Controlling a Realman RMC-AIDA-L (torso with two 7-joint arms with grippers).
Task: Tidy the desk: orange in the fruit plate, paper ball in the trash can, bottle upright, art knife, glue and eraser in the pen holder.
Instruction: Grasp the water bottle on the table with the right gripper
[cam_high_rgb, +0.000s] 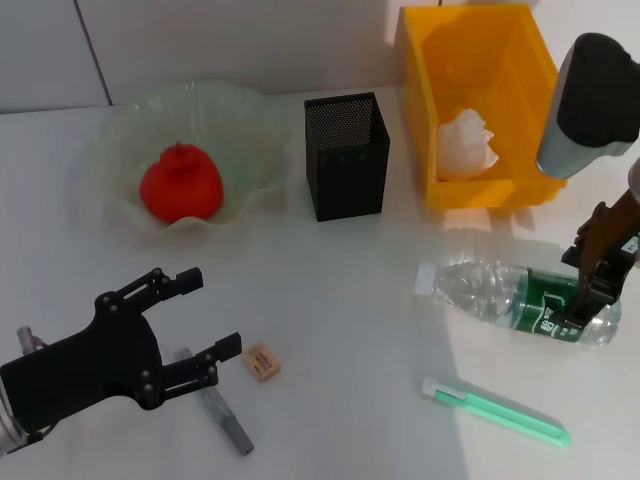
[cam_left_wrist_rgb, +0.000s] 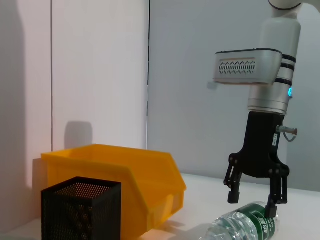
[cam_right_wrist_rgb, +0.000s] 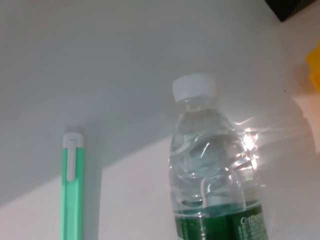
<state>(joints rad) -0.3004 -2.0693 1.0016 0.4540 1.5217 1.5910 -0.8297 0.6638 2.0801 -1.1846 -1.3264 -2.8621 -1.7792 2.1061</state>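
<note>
The bottle lies on its side at the right, cap pointing left; it also shows in the right wrist view. My right gripper is open just above its green-labelled end, with one finger to each side, as the left wrist view shows. The orange sits in the fruit plate. The paper ball lies in the trash can. The eraser, the grey glue stick and the green art knife lie on the desk. My left gripper is open and empty beside the eraser.
The black mesh pen holder stands between the plate and the trash can. The art knife lies close in front of the bottle, also seen in the right wrist view. A wall runs behind the desk.
</note>
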